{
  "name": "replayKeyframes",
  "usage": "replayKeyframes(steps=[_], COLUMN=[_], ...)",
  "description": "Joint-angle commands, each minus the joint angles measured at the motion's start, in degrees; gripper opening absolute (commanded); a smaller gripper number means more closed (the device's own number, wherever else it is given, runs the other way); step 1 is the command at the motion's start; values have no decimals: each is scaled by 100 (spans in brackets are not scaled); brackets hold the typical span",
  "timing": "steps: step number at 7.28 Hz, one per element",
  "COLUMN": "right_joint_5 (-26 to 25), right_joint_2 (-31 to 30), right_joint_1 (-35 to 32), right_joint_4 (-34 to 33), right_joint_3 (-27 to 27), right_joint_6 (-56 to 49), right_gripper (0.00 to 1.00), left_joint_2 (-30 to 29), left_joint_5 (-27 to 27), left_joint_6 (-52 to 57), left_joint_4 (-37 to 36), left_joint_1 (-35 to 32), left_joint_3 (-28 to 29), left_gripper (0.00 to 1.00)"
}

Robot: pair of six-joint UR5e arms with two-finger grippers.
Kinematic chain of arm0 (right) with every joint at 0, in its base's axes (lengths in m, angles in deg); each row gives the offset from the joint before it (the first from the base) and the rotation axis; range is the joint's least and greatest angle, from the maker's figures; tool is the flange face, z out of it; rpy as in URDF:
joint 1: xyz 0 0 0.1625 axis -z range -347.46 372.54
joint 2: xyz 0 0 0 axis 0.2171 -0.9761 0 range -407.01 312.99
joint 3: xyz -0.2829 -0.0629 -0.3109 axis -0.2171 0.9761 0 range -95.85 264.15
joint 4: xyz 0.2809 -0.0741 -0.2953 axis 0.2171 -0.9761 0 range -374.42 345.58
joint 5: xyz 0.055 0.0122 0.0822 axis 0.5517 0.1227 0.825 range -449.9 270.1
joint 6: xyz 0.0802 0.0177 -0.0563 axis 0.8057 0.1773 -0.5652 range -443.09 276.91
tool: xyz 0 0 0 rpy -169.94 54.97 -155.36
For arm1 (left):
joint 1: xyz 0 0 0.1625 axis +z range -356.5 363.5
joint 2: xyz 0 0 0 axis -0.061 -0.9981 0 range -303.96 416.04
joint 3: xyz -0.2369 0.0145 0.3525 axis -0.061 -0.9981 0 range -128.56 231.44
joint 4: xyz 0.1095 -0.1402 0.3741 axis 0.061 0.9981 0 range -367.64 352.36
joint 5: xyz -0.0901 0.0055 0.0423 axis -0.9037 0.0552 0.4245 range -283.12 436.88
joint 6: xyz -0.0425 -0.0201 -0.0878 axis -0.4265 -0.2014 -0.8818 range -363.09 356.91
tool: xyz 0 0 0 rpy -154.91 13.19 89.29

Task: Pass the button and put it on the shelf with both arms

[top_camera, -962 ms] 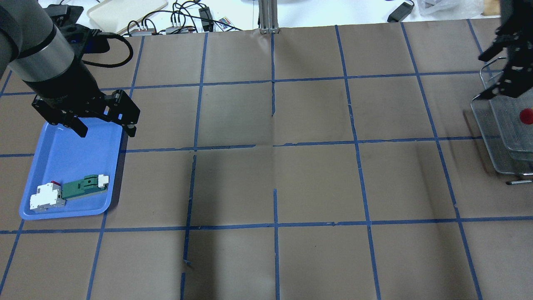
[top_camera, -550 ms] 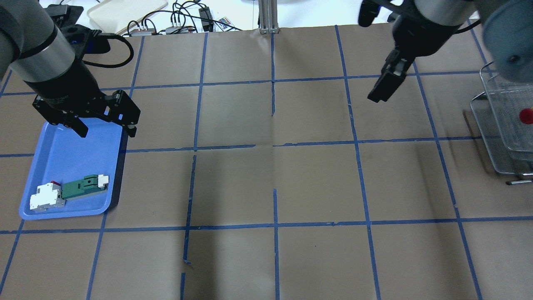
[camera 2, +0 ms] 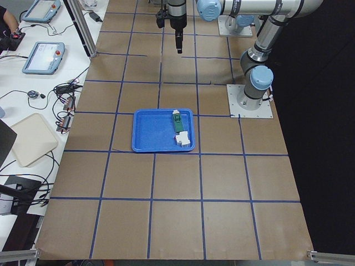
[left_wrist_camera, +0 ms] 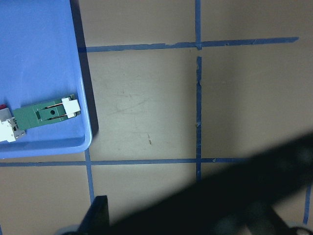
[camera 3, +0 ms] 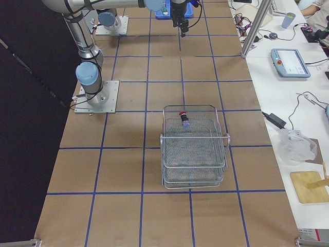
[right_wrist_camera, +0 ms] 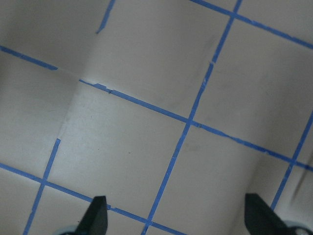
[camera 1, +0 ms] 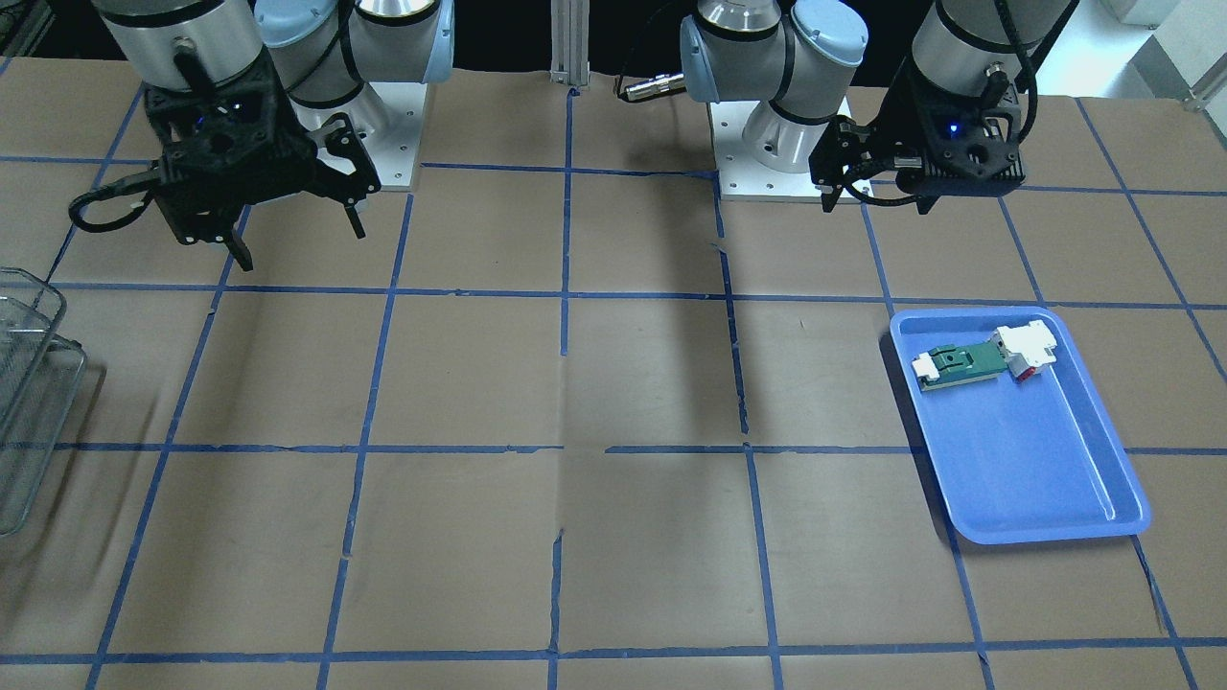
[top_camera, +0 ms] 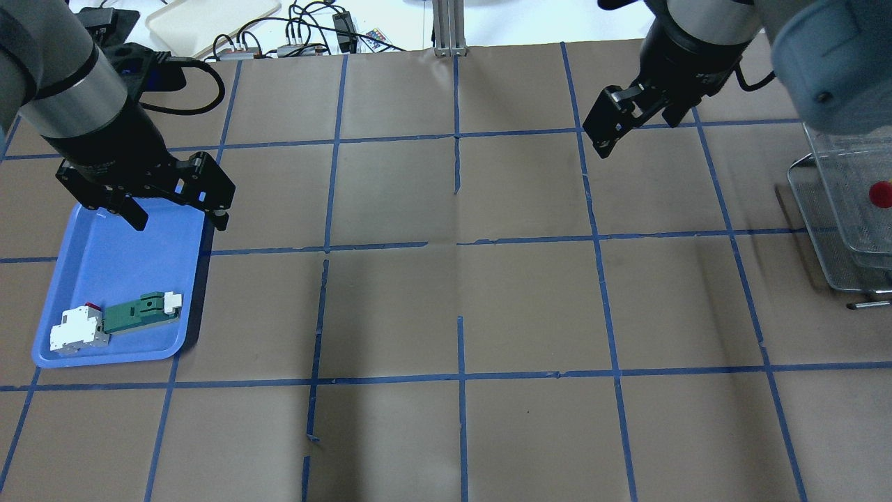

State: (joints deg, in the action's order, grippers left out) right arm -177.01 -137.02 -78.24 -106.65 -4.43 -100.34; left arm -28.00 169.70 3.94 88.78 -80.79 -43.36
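Observation:
The button (top_camera: 881,193) lies in the upper tier of the grey wire shelf (top_camera: 833,230) at the table's right end. The right side view shows its red cap (camera 3: 183,114) inside the shelf (camera 3: 195,154). My right gripper (top_camera: 605,134) hangs open and empty above the table, well left of the shelf. Its fingertips (right_wrist_camera: 98,211) stand wide apart over bare paper, and it also shows in the front view (camera 1: 302,244). My left gripper (top_camera: 180,223) is open and empty above the bare table to the right of the blue tray (top_camera: 90,272).
The blue tray (camera 1: 1035,479) holds a green-and-white flat part (top_camera: 143,314) and a white block (top_camera: 77,333), both also in the left wrist view (left_wrist_camera: 46,111). Cables and a cream tray (top_camera: 209,17) lie beyond the far edge. An aluminium post (top_camera: 446,28) stands at the back centre.
My right arm has swung away from the shelf to the left, with its gripper empty. The button stays in the shelf. The left arm has not moved.

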Motion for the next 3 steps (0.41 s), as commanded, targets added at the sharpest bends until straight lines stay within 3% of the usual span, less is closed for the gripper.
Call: replayKeyframes(steps=[1,3], right_joint_5=[1,1], right_joint_2=[-17,-95], right_joint_1=[184,228], right_joint_4=[319,319], right_joint_3=[25,122], right_joint_6=[983,1127], right_gripper=[100,100], left_joint_2=[2,11], left_joint_5=[0,8], left_joint_6=[0,0], left_joint_4=[9,0], left_joint_1=[0,-9], left_joint_3=[-3,6], left_gripper=[100,100])
